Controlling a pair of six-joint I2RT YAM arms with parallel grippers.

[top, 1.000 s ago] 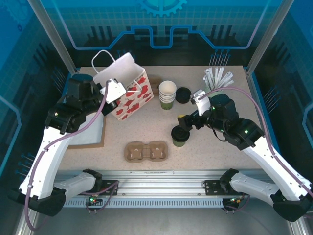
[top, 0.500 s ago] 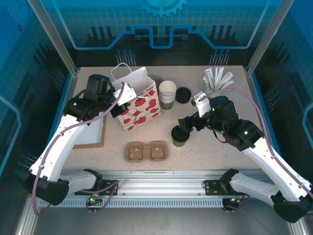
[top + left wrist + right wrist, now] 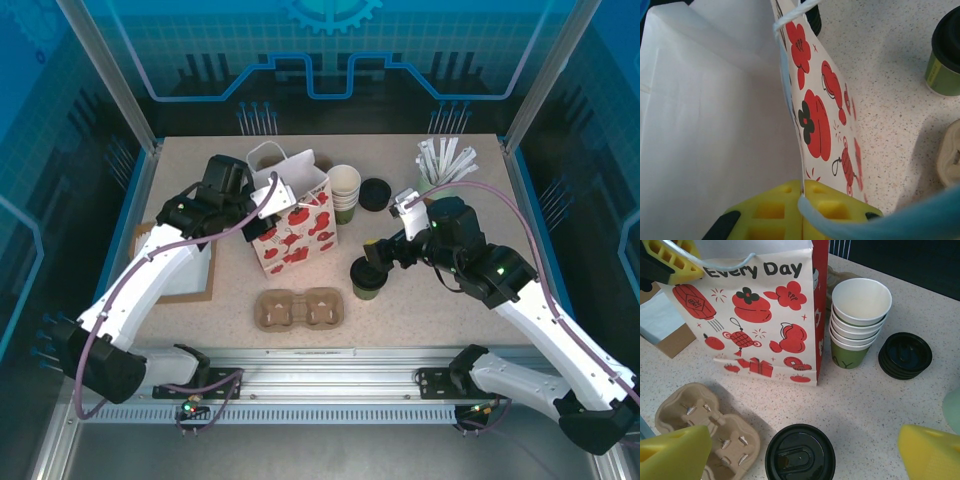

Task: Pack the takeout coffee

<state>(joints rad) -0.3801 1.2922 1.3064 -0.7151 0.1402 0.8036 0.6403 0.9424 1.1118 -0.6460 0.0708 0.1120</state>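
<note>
top view: coffee (image 3: 367, 279) at the bag's (image 3: 297, 222) 4 o'clock, carrier (image 3: 300, 308) at 6, right gripper (image 3: 373, 255) spread wide beside the coffee. left wrist: left gripper (image 3: 802, 200) clamped on the bag's rim, olive black-lidded coffee at 2 o'clock. right wrist: cups (image 3: 858, 320) at 2 o'clock.

On the table (image 3: 420, 320), the bag (image 3: 293, 225) stands just left of the stack of cups (image 3: 343, 193), and the stack of lids (image 3: 375, 194) lies just right of those cups. Nearer the front, the coffee cup (image 3: 367, 277) sits right of the cup carrier (image 3: 299, 309). The stick holder (image 3: 445, 160) stands at the back right, and a flat box (image 3: 195, 270) lies at the far left.
</note>
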